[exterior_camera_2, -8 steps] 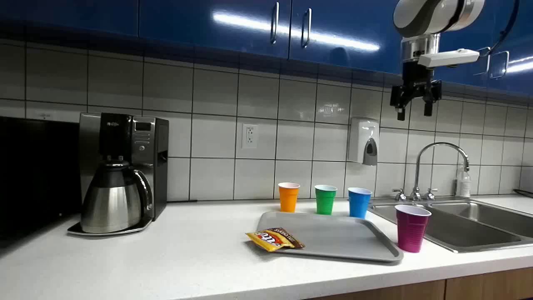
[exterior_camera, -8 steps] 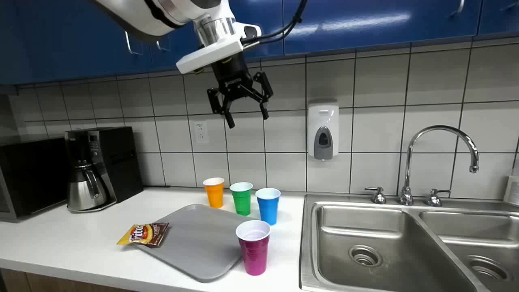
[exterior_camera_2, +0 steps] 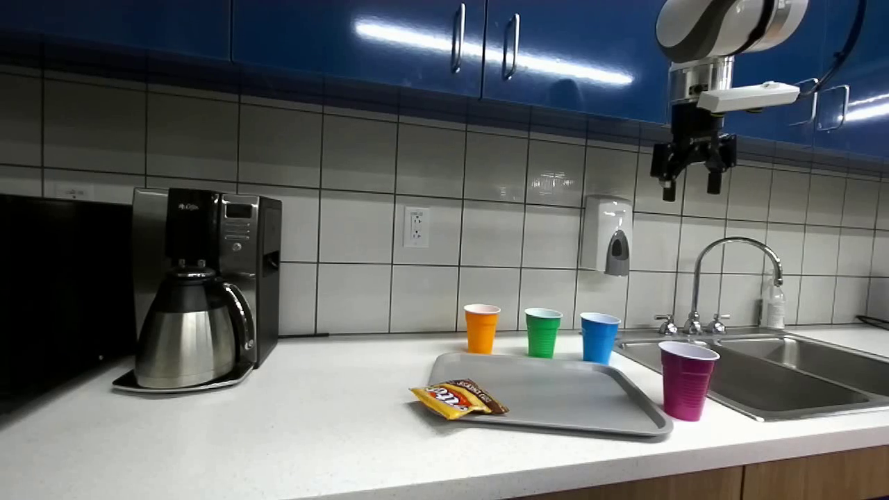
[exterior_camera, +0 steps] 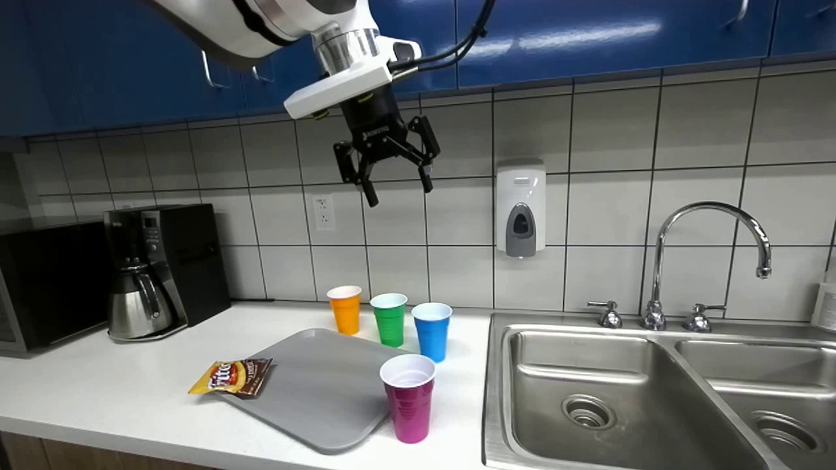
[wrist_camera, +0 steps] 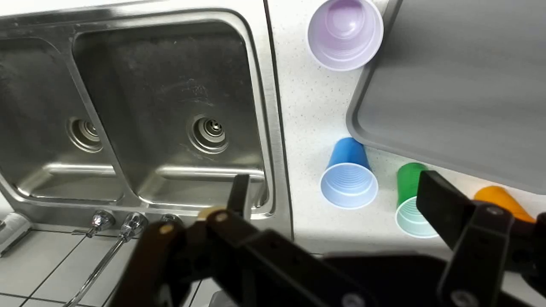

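Note:
My gripper (exterior_camera: 399,188) hangs high above the counter, open and empty, touching nothing; its fingers stand wide apart in both exterior views (exterior_camera_2: 692,187) and in the wrist view (wrist_camera: 335,187). Below it stand upright cups: blue (exterior_camera: 432,339), green (exterior_camera: 390,323) and orange (exterior_camera: 346,313), in a row near the tiled wall. In the wrist view the blue cup (wrist_camera: 347,153) shows between the fingers; one finger partly hides the green cup (wrist_camera: 407,183). A purple cup (exterior_camera_2: 686,389) stands at the grey tray's (exterior_camera_2: 555,396) corner. A yellow and brown Fritos packet (exterior_camera_2: 458,399) lies over the tray's edge.
A steel double sink (exterior_camera: 496,391) with a tall faucet (exterior_camera: 712,207) lies beside the cups. A soap dispenser (exterior_camera: 520,209) hangs on the wall. A coffee maker (exterior_camera_2: 201,298) stands at the far end. Blue cabinets (exterior_camera_2: 361,42) are overhead, close to the arm.

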